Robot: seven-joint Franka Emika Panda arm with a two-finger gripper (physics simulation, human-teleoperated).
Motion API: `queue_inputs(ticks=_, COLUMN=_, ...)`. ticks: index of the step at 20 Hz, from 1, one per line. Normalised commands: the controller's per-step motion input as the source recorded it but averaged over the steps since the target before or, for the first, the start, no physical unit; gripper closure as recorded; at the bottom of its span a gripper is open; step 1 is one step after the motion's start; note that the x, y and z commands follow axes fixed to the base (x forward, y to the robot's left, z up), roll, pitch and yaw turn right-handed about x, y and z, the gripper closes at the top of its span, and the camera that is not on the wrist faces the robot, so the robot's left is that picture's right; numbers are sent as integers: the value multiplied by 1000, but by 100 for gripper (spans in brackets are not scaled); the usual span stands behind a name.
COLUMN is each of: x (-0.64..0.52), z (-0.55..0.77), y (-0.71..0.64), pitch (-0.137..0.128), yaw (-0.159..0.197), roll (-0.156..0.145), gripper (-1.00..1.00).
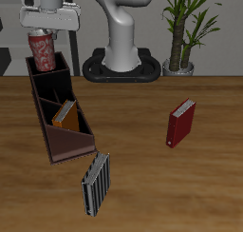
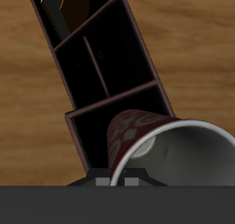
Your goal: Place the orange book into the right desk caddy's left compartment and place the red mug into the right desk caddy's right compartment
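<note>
the end effector (image 1: 42,31) has its fingers closed on the mug (image 1: 44,49), holding it upright over the far, tall-walled end of the caddy (image 1: 57,122) at the desk's (image 1: 142,179) back. the orange book (image 1: 66,114) stands in the caddy's near sloped compartment.

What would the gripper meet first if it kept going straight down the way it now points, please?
The gripper holds the red mug above the right desk caddy. Straight down, the mug would probably enter the right compartment and meet its floor; whether it clears the walls is unclear.
</note>
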Motion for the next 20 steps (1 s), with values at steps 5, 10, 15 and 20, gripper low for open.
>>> queue_inputs(ticks=5, x=9, z=-90, y=34, pitch=7, yaw=-12, roll=12, gripper=100)
queue_inputs(ticks=10, x=27, z=-172, y=85, pitch=22, yaw=-10, roll=6, gripper=100)
queue_inputs(ticks=15, x=14, z=-184, y=54, pitch=25, yaw=-13, roll=7, gripper=100)
queue_inputs(ticks=20, x=7, z=-306, y=-17, pitch=39, yaw=-12, roll=-8, gripper=100)
